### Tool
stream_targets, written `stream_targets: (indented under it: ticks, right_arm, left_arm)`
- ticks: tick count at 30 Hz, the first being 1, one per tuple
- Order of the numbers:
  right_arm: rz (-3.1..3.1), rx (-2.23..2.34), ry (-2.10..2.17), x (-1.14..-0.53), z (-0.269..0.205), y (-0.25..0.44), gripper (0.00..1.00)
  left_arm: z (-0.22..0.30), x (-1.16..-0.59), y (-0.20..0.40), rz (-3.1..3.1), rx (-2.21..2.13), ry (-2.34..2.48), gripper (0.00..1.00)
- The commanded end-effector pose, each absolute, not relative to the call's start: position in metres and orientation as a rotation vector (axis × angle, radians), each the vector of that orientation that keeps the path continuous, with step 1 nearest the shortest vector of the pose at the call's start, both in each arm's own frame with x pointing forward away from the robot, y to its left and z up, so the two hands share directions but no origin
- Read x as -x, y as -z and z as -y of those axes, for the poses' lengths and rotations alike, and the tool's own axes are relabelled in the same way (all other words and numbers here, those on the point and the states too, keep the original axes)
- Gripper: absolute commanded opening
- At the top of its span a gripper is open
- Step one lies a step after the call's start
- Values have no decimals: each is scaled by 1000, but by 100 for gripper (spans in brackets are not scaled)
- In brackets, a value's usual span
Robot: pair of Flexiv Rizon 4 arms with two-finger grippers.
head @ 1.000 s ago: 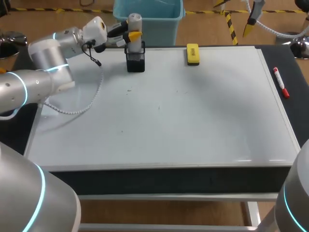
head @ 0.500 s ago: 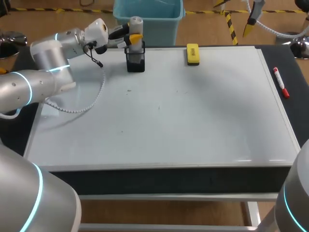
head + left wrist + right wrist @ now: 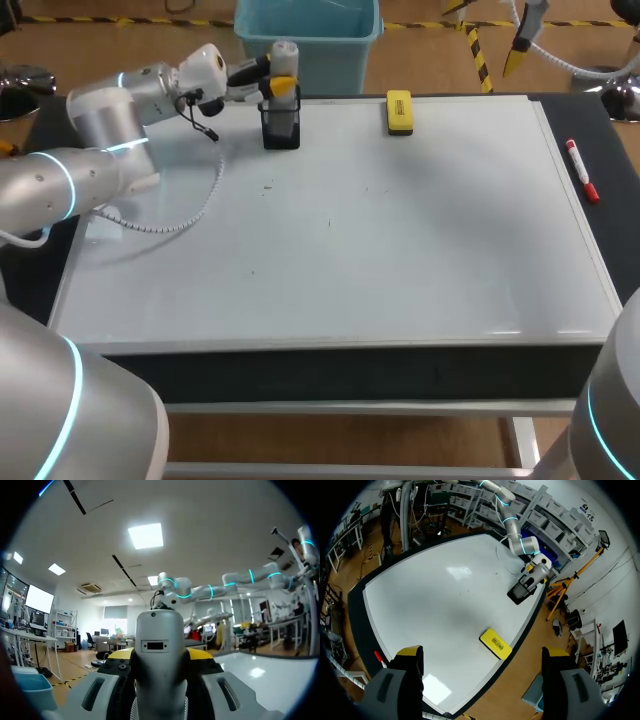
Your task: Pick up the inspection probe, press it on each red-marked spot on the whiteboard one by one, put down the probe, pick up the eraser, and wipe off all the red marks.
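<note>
The inspection probe [image 3: 284,55], a grey-white cylinder, stands upright over the black holder [image 3: 282,128] at the whiteboard's [image 3: 400,250] far left. My left gripper [image 3: 279,82] is shut on it. In the left wrist view the probe's grey body [image 3: 160,660] fills the space between the yellow fingertips [image 3: 121,654]. Its lower end is hidden, so I cannot tell whether it sits in the holder. The yellow eraser [image 3: 399,112] lies at the far edge, right of the holder. High above the board my right gripper [image 3: 482,655] hangs open, with the eraser [image 3: 496,643] and holder [image 3: 521,591] below it.
A red-capped marker [image 3: 582,170] lies on the dark strip along the board's right side. A coiled cable [image 3: 170,220] from my left arm droops over the board's left part. Only a few tiny dark specks [image 3: 267,185] show on the white surface.
My left gripper with the probe has shifted slightly right and a little lower, over the holder. The eraser and marker have not moved.
</note>
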State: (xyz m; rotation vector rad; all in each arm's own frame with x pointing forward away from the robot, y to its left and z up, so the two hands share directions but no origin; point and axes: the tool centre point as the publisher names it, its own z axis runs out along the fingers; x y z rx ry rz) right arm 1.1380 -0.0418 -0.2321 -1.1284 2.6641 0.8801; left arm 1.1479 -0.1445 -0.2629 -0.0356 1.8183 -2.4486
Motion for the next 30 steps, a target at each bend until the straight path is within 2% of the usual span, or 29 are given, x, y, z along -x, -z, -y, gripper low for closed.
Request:
stream_targets:
  ticks: [1, 7, 8, 9, 11, 12, 13, 14, 30]
  right_arm:
    - [-2667, 1132, -873, -1138, 42, 231, 100]
    - [-2667, 1132, -873, -1138, 42, 231, 100]
    - [-2667, 1132, -873, -1138, 42, 231, 100]
    - [-2667, 1132, -873, -1138, 42, 231, 100]
    - [-2667, 1132, -873, -1138, 42, 231, 100]
    - [-2667, 1132, -873, -1138, 42, 231, 100]
    - [-2667, 1132, -873, -1138, 42, 231, 100]
    - [-2667, 1132, -873, -1138, 42, 231, 100]
    - [-2667, 1132, -873, -1138, 42, 231, 100]
  left_arm:
    - [150, -1152, 263, -1851, 14, 2447, 0]
    - [155, -1153, 266, -1879, 17, 2444, 0]
    - [156, -1153, 267, -1881, 18, 2443, 20]
    - [156, -1153, 267, -1883, 19, 2442, 29]
    - [156, -1153, 267, -1886, 23, 2442, 41]
    - [156, -1153, 267, -1887, 25, 2442, 52]
    - [156, -1152, 268, -1889, 25, 2441, 97]
    - [156, -1151, 268, -1890, 26, 2440, 100]
    - [143, -1136, 247, -2015, -1, 2257, 100]
